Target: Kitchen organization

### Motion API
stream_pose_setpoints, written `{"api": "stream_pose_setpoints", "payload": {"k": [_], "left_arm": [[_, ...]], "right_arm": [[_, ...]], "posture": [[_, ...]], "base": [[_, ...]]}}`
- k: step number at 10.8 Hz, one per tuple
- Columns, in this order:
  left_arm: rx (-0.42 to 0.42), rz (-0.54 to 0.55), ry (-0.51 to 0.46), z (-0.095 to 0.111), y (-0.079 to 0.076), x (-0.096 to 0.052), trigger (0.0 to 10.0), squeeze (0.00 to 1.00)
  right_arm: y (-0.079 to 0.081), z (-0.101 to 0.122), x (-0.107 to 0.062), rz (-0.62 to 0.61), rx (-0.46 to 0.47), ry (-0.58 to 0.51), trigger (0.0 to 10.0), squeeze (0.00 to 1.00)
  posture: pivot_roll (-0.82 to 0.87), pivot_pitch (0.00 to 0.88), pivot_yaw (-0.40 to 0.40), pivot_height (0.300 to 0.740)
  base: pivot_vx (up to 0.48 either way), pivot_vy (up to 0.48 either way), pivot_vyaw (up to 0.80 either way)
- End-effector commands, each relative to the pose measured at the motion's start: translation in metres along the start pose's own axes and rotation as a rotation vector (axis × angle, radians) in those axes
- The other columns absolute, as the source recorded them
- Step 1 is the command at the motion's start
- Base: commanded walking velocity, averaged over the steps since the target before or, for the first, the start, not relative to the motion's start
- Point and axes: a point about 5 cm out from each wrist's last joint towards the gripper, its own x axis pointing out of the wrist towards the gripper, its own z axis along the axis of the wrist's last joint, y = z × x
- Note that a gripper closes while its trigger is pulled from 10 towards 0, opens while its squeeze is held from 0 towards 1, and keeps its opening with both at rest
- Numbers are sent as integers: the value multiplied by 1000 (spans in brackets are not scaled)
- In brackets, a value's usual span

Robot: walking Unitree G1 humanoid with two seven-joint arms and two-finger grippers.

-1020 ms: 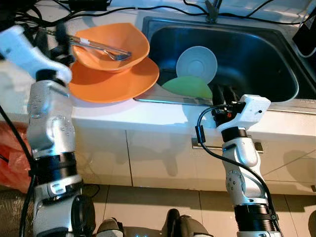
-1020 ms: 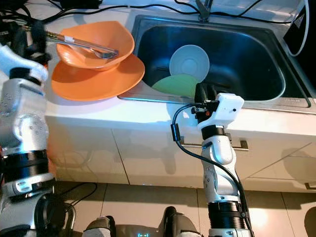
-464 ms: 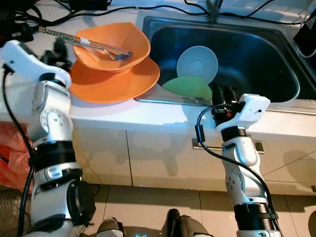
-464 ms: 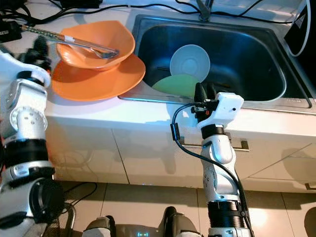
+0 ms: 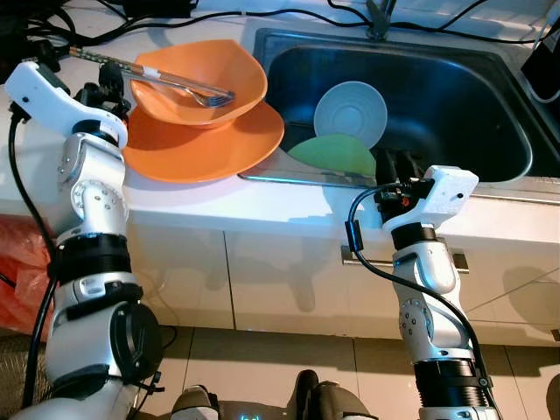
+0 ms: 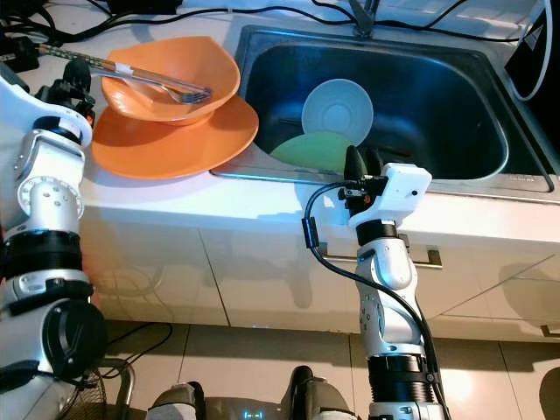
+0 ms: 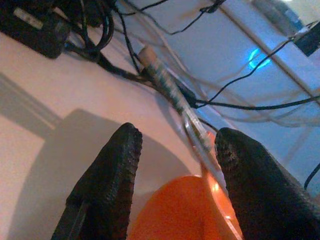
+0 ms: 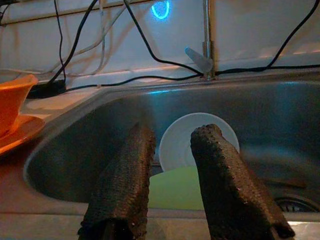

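Note:
An orange bowl (image 5: 210, 74) sits on an orange plate (image 5: 201, 144) on the white counter, left of the sink. A metal fork (image 5: 175, 81) lies across the bowl, its handle sticking out to the left. My left gripper (image 5: 103, 83) is open at the plate's left edge, just under that handle (image 7: 170, 90), which runs past the gap between its fingers (image 7: 175, 137). In the steel sink (image 5: 455, 87) a green plate leans in front of a white bowl (image 5: 350, 109). My right gripper (image 5: 395, 162) hovers open at the sink's front rim, pointing at them (image 8: 172, 132).
Black cables and a black power adapter (image 7: 30, 30) crowd the back of the counter. The faucet (image 5: 378, 17) stands behind the sink. A dark object (image 5: 547, 61) sits at the far right. Cabinet fronts with a handle (image 5: 350, 254) are below, and a red bag (image 5: 17, 271) lies on the floor to the left.
My left arm has swung in and settled, bringing its gripper close under the fork handle beside the plate. The right arm, the fork and the dishes have not moved.

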Motion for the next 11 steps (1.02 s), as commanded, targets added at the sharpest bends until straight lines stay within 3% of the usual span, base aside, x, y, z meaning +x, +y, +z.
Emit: {"api": "stream_pose_setpoints", "payload": {"k": [1,8,11], "left_arm": [[-11,-8,-5,2,-2,3,10000,0],[1,-10,5,-6,-4,13,10000,0],[-13,-36,-21,-2,-13,16,10000,0]], "right_arm": [[-2,-1,0,-11,-3,2,10000,0],[-1,-2,-2,-12,-1,2,10000,0],[-1,-2,-1,-13,-2,0,10000,0]], "posture": [[101,197,-56,740],[90,180,-48,740],[87,178,-48,740]], "base": [[0,0,0],[0,0,0],[0,0,0]]}}
